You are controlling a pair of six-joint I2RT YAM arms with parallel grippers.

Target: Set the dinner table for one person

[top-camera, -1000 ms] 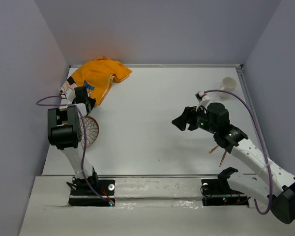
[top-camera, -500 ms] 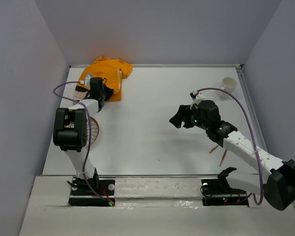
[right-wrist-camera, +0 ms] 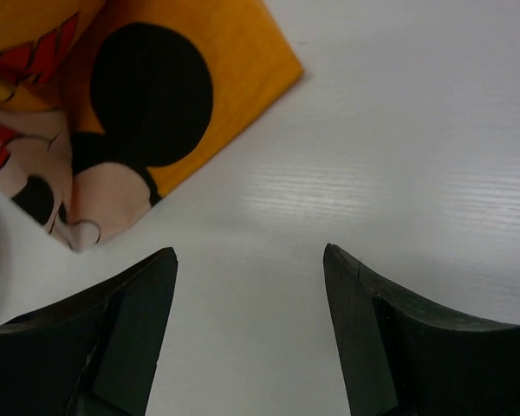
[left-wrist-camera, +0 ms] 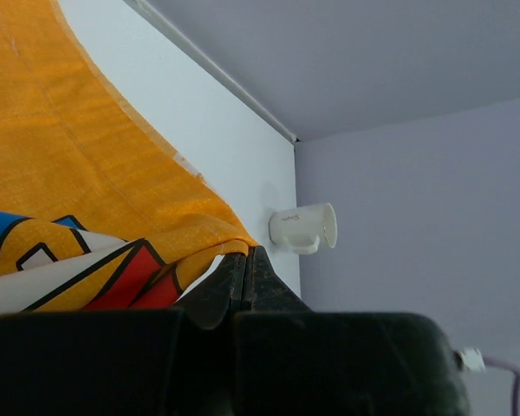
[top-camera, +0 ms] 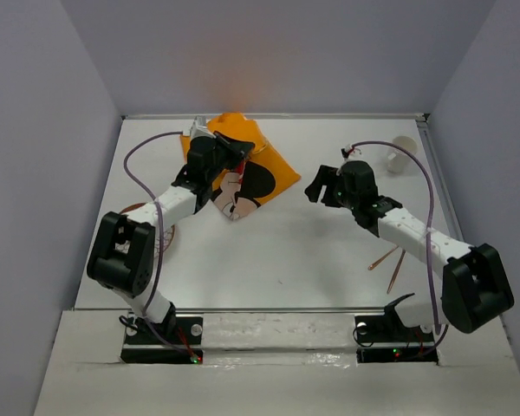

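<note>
From above: pinching the orange Mickey Mouse cloth mat (top-camera: 277, 165) by its upper edge with the left gripper (top-camera: 236, 147), jaws fully closed on the fabric, at the upper middle of the frame. Holding it partly spread, printed face up, over the far part of the dinner table (top-camera: 312, 260) — the broad white top filling the middle of the frame. Reaching in from the right with the right gripper (top-camera: 315, 189), jaws spread wide on nothing, just beside the mat's right corner. At the upper right a white mug (top-camera: 402, 149), at the lower right wooden chopsticks (top-camera: 390, 264), both well apart from the cloth.

From the left wrist: biting a fold of the mat (left-wrist-camera: 87, 147) at bottom centre, fingertips pressed together on it. Beyond, right of centre, bare table (left-wrist-camera: 234, 156) and the mug (left-wrist-camera: 305, 229).

From the right wrist: gaping over bare table (right-wrist-camera: 399, 173), with the mat's corner (right-wrist-camera: 199, 78) at the upper left, short of both fingers.

Likely ways to go wrong: losing the thin pinch under a hard tug and dropping the cloth in a crumple; trapping a fold underneath while spreading; closing the right jaws on table instead of fabric if not brought onto the corner first — or knocking the two arms together, near as they are.
</note>
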